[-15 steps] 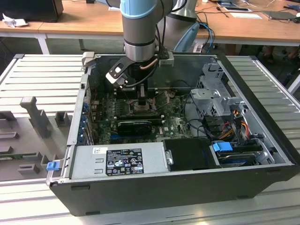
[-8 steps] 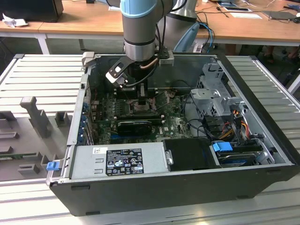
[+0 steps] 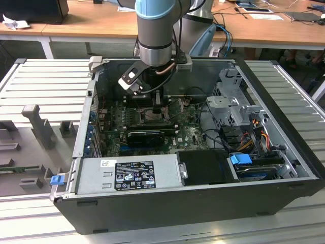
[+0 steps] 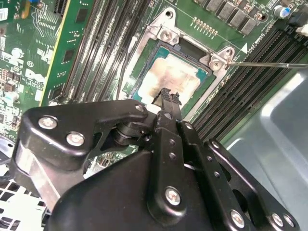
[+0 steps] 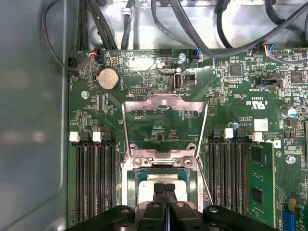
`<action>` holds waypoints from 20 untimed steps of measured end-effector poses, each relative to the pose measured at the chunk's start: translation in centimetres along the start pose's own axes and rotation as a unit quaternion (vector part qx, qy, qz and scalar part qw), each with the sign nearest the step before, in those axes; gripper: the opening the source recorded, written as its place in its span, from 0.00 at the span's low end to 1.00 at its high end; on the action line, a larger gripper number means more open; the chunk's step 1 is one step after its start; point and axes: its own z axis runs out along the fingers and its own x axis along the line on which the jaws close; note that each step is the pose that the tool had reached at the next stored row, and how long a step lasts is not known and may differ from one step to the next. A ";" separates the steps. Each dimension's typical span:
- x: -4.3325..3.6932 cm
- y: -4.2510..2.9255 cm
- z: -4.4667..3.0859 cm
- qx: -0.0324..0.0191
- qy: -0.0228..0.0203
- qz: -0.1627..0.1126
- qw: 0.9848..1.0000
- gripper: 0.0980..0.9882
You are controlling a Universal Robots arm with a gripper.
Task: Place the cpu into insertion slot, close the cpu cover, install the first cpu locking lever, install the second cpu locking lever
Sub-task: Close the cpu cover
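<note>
The cpu (image 4: 175,77), a pale tan-silver square, lies flat in the insertion slot (image 4: 144,55), whose silver rim surrounds it on the green board. My gripper (image 4: 166,95) is right above the cpu's near edge, its two black fingers pressed together with nothing between them. In the first wrist view the gripper (image 5: 165,188) covers part of the cpu (image 5: 150,179). The cpu cover (image 5: 166,102) is swung open away from the slot, and the board shows through its window. A thin locking lever (image 5: 204,144) stands free beside it. In the exterior view the gripper (image 3: 158,113) reaches down into the case.
Long black memory slots (image 5: 94,178) flank the socket on both sides. A black expansion card (image 3: 146,136), the power supply (image 3: 127,175) and a drive cage (image 3: 238,109) stand inside the case. Cables (image 5: 192,24) hang over the board's far edge.
</note>
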 end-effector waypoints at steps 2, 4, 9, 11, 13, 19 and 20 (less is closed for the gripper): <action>0.00 0.01 -0.22 0.000 0.000 0.000 1.000 0.01; 0.01 0.05 -0.68 0.000 0.000 0.000 1.000 0.01; 0.03 0.24 -2.13 0.000 0.000 0.000 1.000 0.01; 0.04 0.53 -2.31 0.000 0.000 0.000 1.000 0.01; 0.06 0.58 -2.96 0.000 0.000 0.000 1.000 0.01; 0.09 2.30 -3.19 0.000 0.000 0.000 1.000 0.01; 0.10 2.74 -3.16 0.000 0.000 0.000 1.000 0.01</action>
